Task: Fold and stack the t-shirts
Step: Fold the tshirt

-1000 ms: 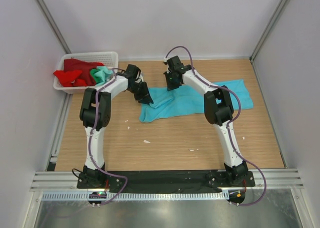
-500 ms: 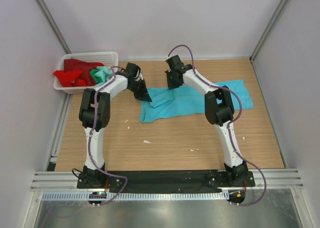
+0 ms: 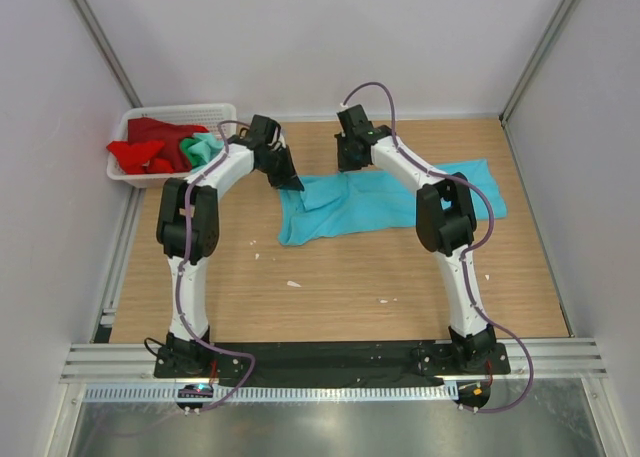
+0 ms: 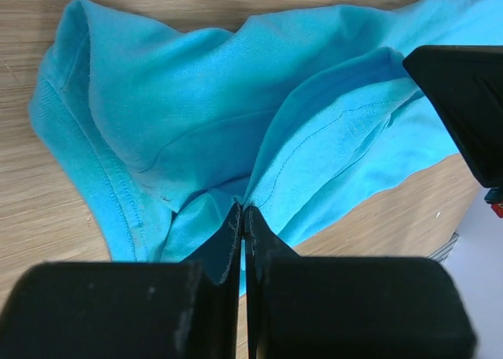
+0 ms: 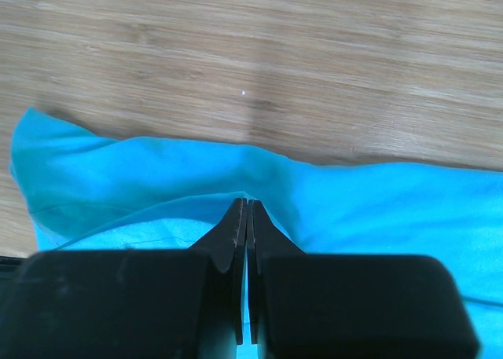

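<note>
One turquoise t-shirt [image 3: 390,202] lies rumpled on the table [image 3: 330,277], left fingers [image 4: 230,249] and right fingers [image 5: 234,233] both pinched tight on its cloth. One white basket [image 3: 200,110] far left holds red and mint-green tees [image 3: 205,149].

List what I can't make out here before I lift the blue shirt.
Top view: the right arm covers part of the blue t-shirt.
Wrist views: how many cloth layers the shut jaws pinch, hidden between them.
Basket: red and green shirts bunched; count unclear.
Right wrist view: shirt cut off at the right edge.
</note>
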